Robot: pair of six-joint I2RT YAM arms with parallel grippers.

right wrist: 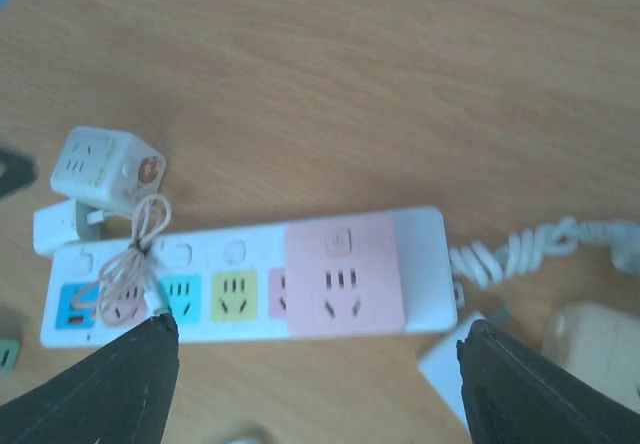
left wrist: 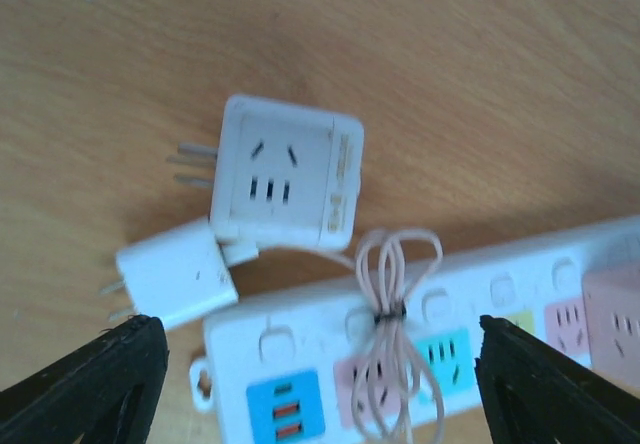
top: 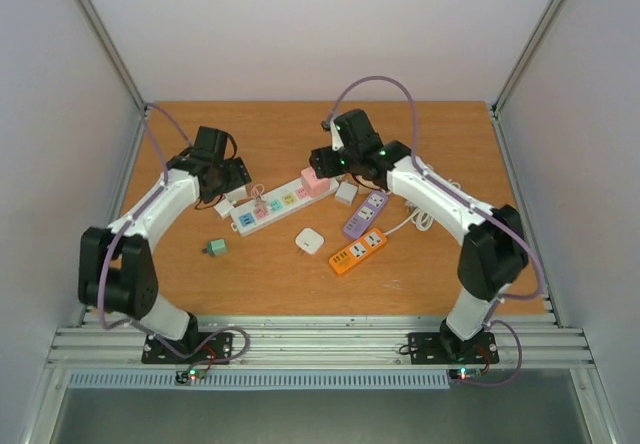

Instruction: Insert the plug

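Closest of all are the left arm's black base (top: pixel 190 347) and the right arm's base (top: pixel 450 349), both bolted at the near edge of the brown wooden desk (top: pixel 450 134). The left arm (top: pixel 150 214) and the right arm (top: pixel 440 199) bend in toward the middle of the desk.

A long white power strip (top: pixel 285 202) with coloured sockets lies at a slant between them. The left tool (left wrist: pixel 316 334) hangs over its left end with its fingers spread wide and nothing between them. The right tool (right wrist: pixel 318 322) hangs over the other end. It is spread wide too and holds nothing.

A purple power strip (top: pixel 365 214) and an orange power strip (top: pixel 358 251) lie side by side under the right arm. A curly white cord (right wrist: pixel 520 249) runs from the white strip's right end.

A pink socket block (right wrist: pixel 345 279) sits on the white strip near that end. A white cube socket (left wrist: pixel 285 174) lies on its side by the strip's left end, with its metal pins pointing away from the strip. A white square block (top: pixel 309 240) lies alone in front of the strip.

The small white plug (left wrist: pixel 175 274) lies on the desk, just beside the strip's left end and the cube. Its pins are bare and in no socket. A tied bundle of thin cord (left wrist: pixel 395 304) lies across the strip. A little green block (top: pixel 216 248) sits well apart, near the left arm.
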